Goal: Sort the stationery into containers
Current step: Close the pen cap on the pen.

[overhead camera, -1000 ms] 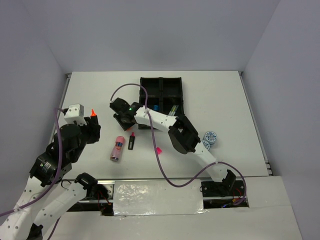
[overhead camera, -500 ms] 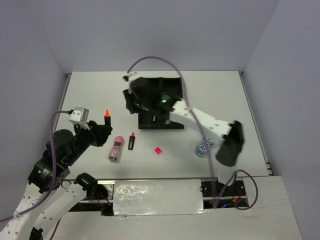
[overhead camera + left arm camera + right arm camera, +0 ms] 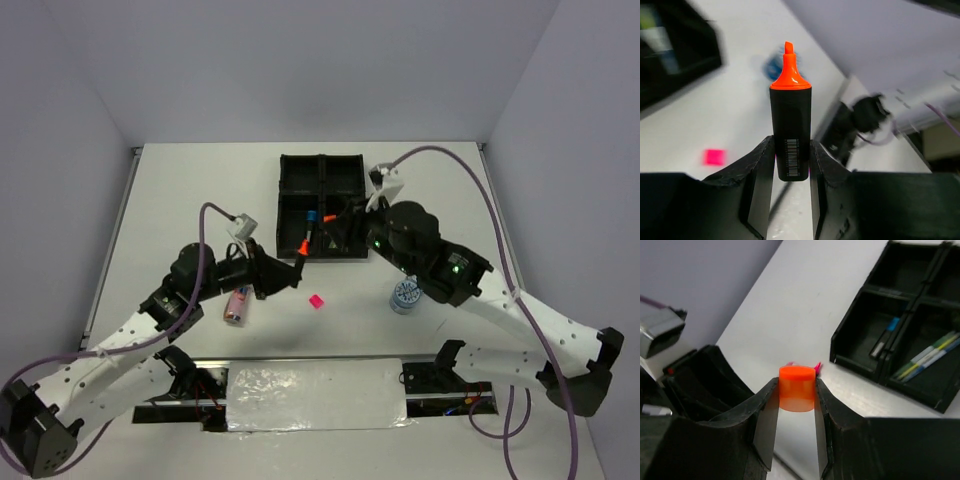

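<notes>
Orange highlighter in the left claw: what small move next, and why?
Probably ease the right claw, which grips the orange cap, onto the bare tip of the highlighter: the left claw holds it uncapped, so it looks unready for the tray.

Black highlighter (image 3: 790, 145), orange tip; orange cap (image 3: 797, 386); black tray (image 3: 296, 159); pink square (image 3: 316, 301); roll (image 3: 404, 296) seemingly blue-white.

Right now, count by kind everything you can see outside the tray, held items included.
Uncapped orange highlighter: 1
Orange cap: 1
Pink tube: 1
Pink square: 1
Blue-white roll: 1
Pink highlighter: 1
Total in view: 6
</notes>
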Controlling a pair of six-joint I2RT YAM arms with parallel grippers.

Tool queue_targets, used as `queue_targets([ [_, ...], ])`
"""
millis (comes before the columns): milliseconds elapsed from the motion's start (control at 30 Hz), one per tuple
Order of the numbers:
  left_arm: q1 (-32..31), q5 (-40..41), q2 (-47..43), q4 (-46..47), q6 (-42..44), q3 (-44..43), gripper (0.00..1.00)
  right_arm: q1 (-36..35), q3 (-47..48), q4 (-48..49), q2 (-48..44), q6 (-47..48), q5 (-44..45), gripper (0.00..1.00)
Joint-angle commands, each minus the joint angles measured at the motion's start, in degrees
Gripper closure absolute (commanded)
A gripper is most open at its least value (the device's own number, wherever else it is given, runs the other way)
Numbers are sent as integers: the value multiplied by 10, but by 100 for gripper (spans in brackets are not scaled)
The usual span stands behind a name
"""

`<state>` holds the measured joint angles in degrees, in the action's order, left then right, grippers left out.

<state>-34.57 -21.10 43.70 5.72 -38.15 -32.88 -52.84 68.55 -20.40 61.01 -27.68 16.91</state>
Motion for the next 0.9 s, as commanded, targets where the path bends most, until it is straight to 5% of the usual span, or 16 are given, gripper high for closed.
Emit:
queue_targets([
  [0,-49,-144,-2,289,-48,9,100,-2,-64,155,-72,33,-128,83],
  [267,-148,-174,26,388,-63,8,100,-6,-190,382,-191,21,-331,82],
  [633,-166,-186,26,517,-107,19,100,-16,-258,566,-235,2,-417,82],
  [867,-177,-184,39,543,-116,19,100,-46,-247,598,-204,11,-404,81],
])
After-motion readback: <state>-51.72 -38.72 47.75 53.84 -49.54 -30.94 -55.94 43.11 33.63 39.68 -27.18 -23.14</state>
